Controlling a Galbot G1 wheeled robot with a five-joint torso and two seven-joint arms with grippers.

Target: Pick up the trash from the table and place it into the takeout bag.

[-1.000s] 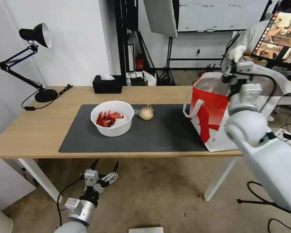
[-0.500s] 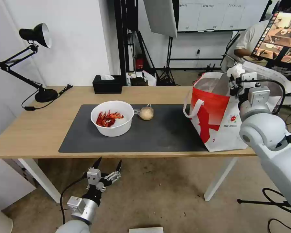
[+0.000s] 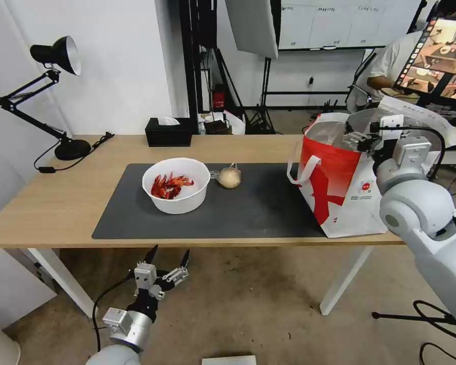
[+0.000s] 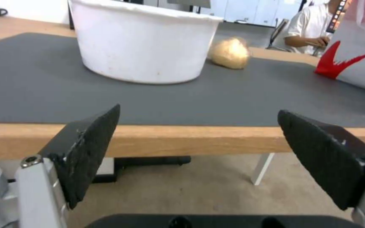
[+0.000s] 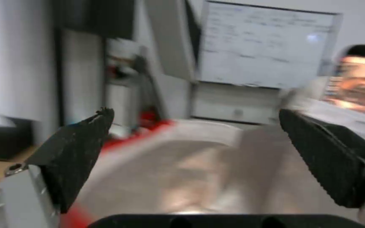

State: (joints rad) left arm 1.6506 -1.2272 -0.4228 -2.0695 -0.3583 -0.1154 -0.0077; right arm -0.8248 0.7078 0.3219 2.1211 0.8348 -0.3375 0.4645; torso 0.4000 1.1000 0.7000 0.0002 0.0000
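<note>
The white bowl (image 3: pixel 176 185) of red crayfish shells sits on the dark mat (image 3: pixel 258 213) of the table (image 3: pixel 61 203), with the beige bagged lump (image 3: pixel 229 177) just right of it. The takeout bag (image 3: pixel 339 187) stands at the table's right end, mouth up. My right gripper (image 3: pixel 353 138) hovers at the bag's mouth, open and holding nothing; in the right wrist view its gripper (image 5: pixel 193 111) points about level over the silver lining (image 5: pixel 199 171). My left gripper (image 3: pixel 168 251) hangs open below the table's front edge. The left wrist view has that gripper (image 4: pixel 199 110) facing the bowl (image 4: pixel 144 47) and lump (image 4: pixel 230 53).
A black desk lamp (image 3: pixel 50 56) stands at the table's far left and a black tissue box (image 3: pixel 168 133) at the back edge. White table legs (image 3: pixel 339 284) run down under the right end. Stands and a monitor (image 3: pixel 441 56) crowd the room behind the bag.
My right gripper came down from above the bag to its mouth. The white tissue it held has left the fingers, which now stand apart. The left arm barely shifted.
</note>
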